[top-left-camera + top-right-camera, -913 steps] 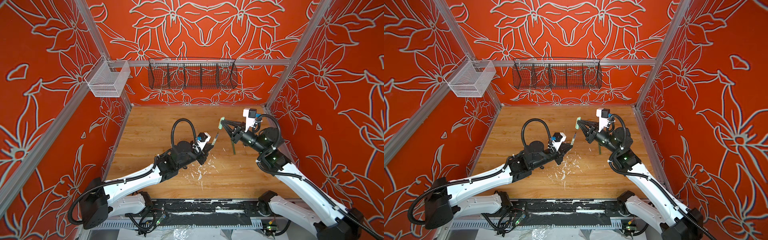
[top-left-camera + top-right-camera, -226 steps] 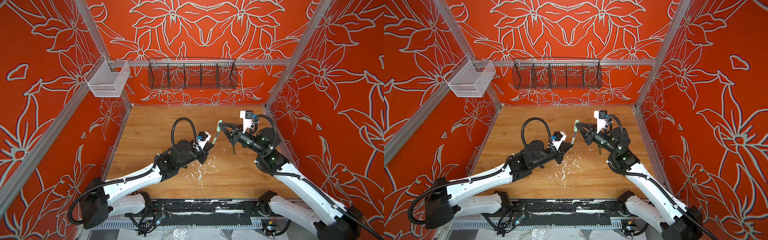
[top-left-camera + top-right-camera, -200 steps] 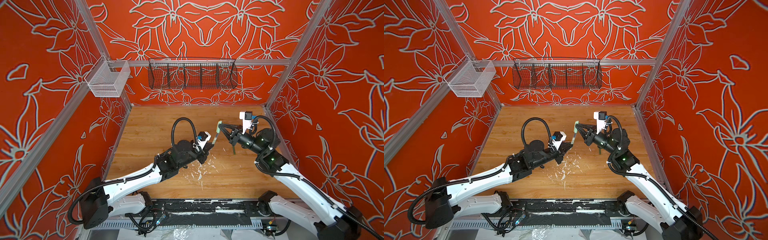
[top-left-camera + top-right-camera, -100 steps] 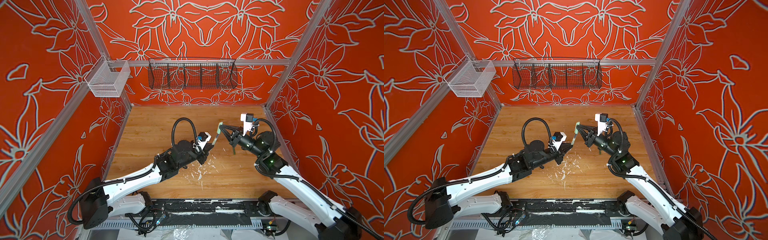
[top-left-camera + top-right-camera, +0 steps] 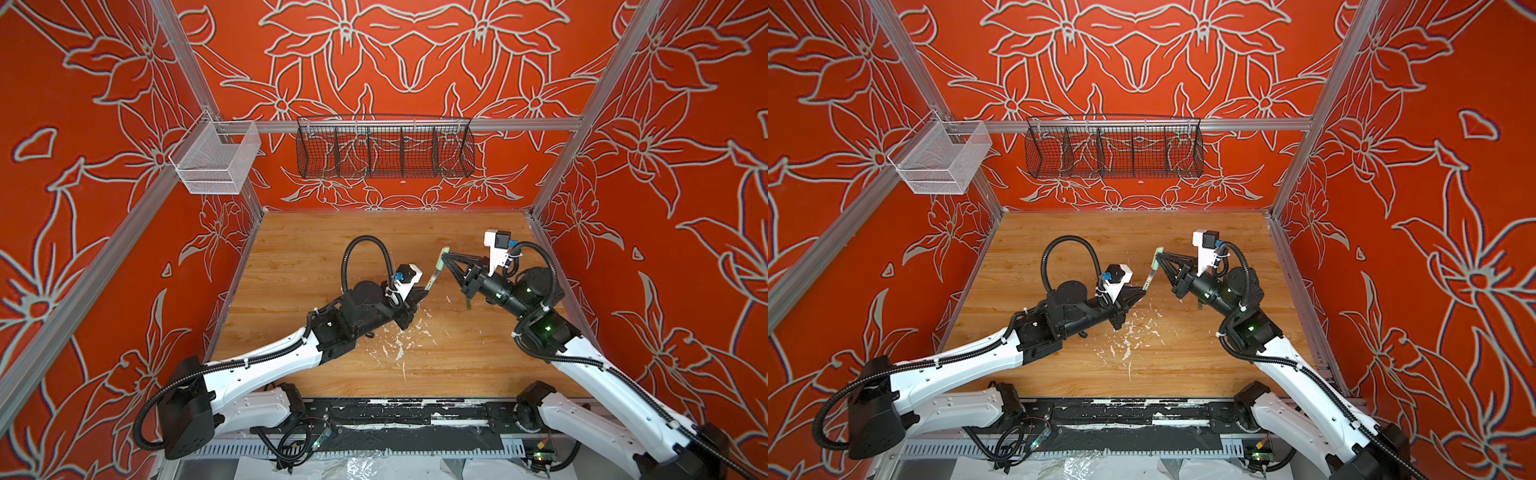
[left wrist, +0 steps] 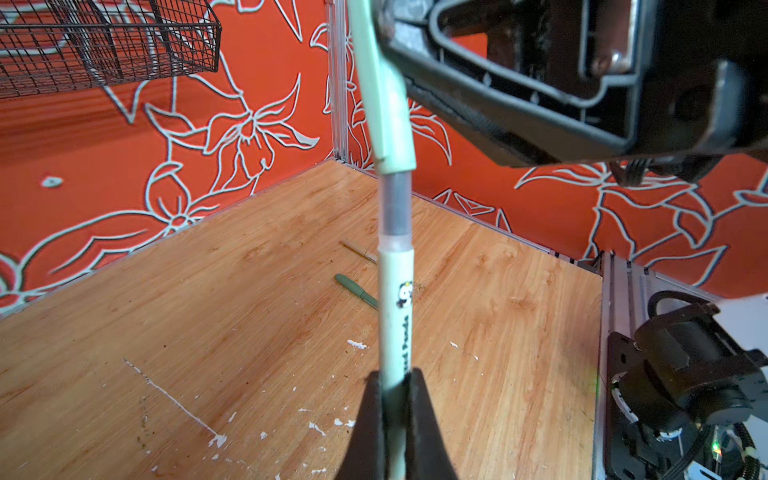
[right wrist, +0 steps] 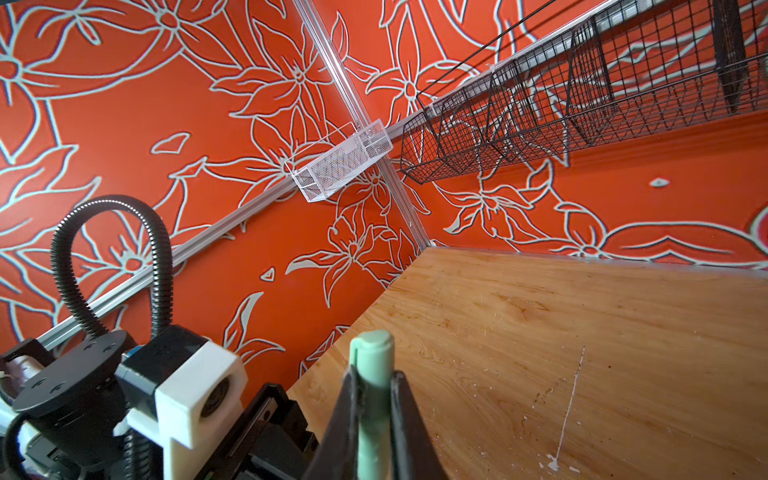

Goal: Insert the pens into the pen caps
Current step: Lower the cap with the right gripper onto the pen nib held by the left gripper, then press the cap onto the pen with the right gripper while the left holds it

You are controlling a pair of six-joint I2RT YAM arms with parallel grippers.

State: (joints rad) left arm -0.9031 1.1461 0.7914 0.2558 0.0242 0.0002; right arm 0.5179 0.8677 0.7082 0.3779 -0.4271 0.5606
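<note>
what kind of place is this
Most likely a robot test booth in a lab: a left arm and right arm mounted at the front of a wooden table, closed in by aluminium posts and orange flower-print walls, with a wire basket hung on the back rail.

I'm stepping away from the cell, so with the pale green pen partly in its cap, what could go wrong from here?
The cap sits at a slight angle to the pale green pen, grey section exposed, so pushing on might jam or bend it. The left tool pinches the pen well back from its tip, so it could pivot or slip. The right tool grips narrowly, so the cap might slide back.
</note>
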